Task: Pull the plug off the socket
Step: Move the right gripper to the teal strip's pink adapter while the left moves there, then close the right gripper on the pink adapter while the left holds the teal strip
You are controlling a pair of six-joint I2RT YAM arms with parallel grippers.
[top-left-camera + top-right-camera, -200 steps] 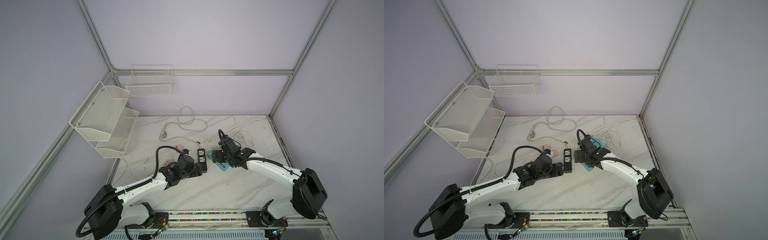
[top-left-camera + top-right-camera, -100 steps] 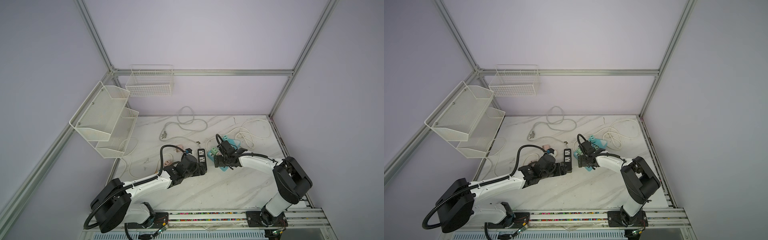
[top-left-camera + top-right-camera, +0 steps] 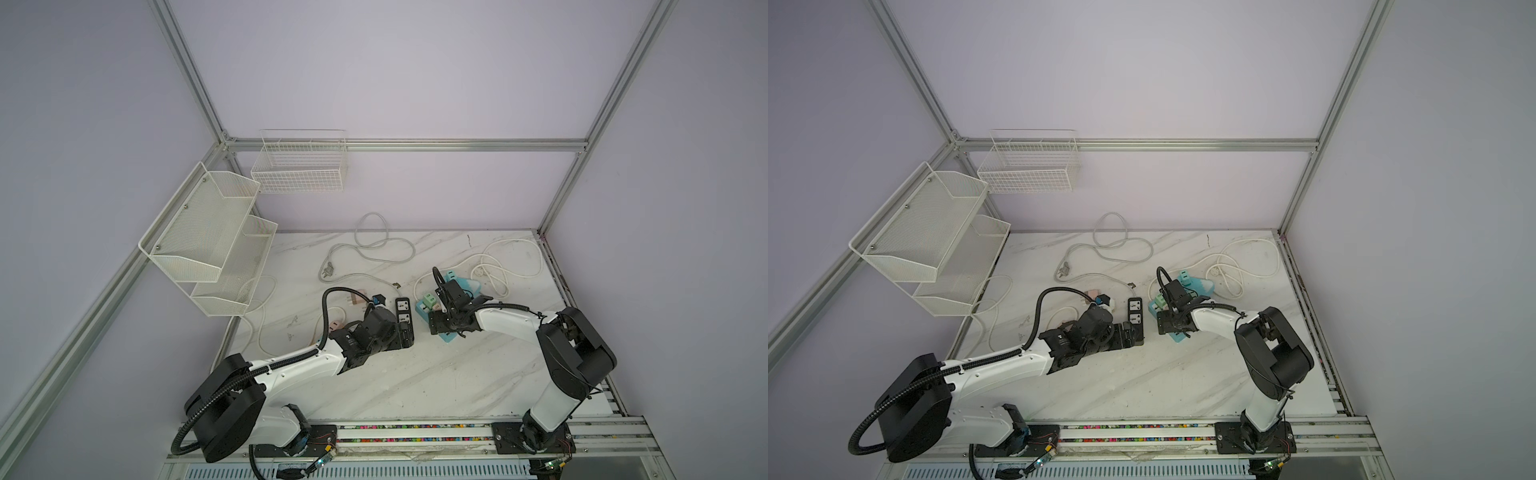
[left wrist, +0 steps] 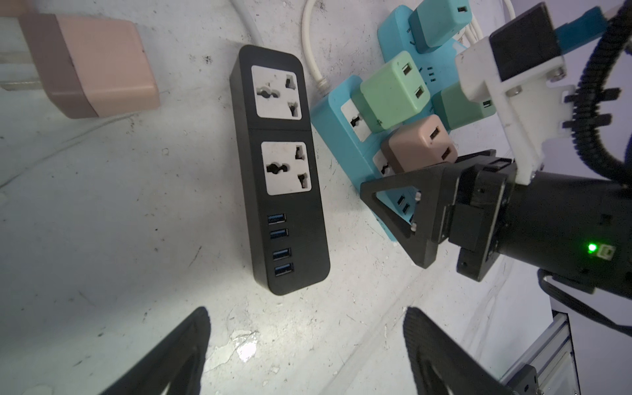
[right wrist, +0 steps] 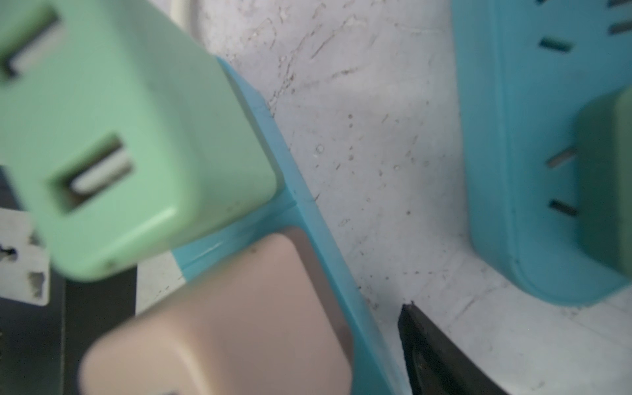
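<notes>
Currently your right gripper (image 3: 442,328) is the tool that matters. It sits at the near end of the blue power strip (image 4: 342,116). Its jaws stand partly apart and hold nothing that I can see. In the right wrist view one finger (image 5: 431,355) is down by the table, just outside the strip's edge, with blue casing between it and the tan plug (image 4: 419,143). The opposite finger is out of that view, so I cannot confirm whether it touches the plug.

The tan plug is seated in the socket nearest this gripper, immediately ahead of the jaws. The light green plug (image 4: 390,89) stands just beyond it, close alongside.

The strip's long axis runs away from the gripper, and the plug body stands up off the socket face. My judgement is that your pull must go straight off that face, not along the strip.

Your left gripper (image 4: 306,314) is wide open and empty. It points end-on at the black power strip (image 4: 280,171), whose USB end lies just ahead of its fingertips and whose two sockets are vacant. It is the farther tool from the tan plug.

Risk noted: the neighbouring green plug leaves little room, and an unbraced strip may lift with the plug.
</notes>
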